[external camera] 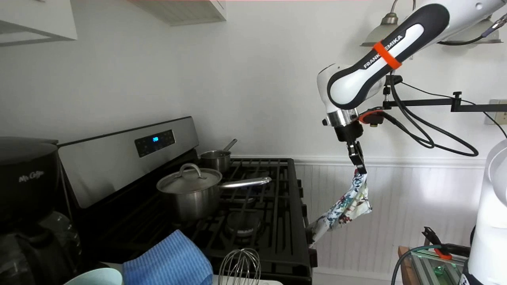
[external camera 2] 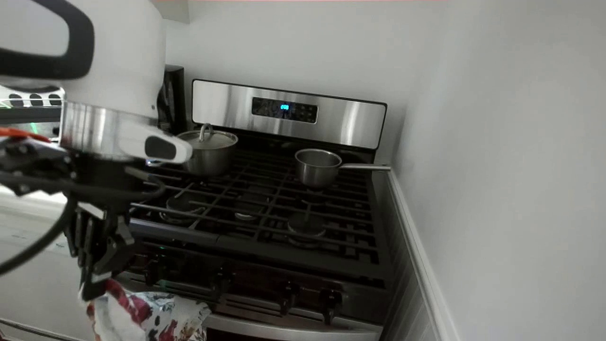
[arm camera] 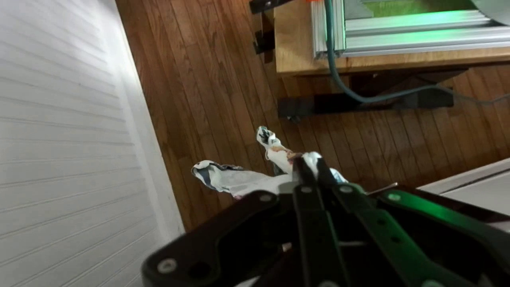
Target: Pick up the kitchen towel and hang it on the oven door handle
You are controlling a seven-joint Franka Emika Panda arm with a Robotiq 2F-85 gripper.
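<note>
Because a floppy cloth is hard to hang when it is all in a ball, I think that is why my fingers [external camera: 359, 161] hold just one end of the kitchen towel [external camera: 350, 202]. They are squeezed together with a little bit of cloth between them. I am out in front of the stove [external camera 2: 303, 258], so I guess the rest can drop onto the oven door handle [external camera 2: 284, 333]. I think that is the silver bar across the front of the stove.

The wrist view looks down, and there two loose ends of the towel stick out over the wood floor [arm camera: 215, 99]; the exterior views hardly show them. In an exterior view, the towel slants in to the front of the stove and does not hang straight. In an exterior view, the towel [external camera 2: 161, 317] comes up to the end of the silver bar. Whether it lies over the bar or just next to it, I cannot tell.

Farther off, beside the stove, are a blue cloth [external camera: 174, 261] and a whisk [external camera: 239, 267], in an exterior view only.

The lidded pot [external camera: 189, 200] and the open pot [external camera 2: 317, 170] sit near the back of the stove, well out of my way. The open pot's handle pokes past the side of the stove, maybe so nobody bumps it. Farthest is the back panel [external camera 2: 227, 102] of the stove, in both exterior views.
</note>
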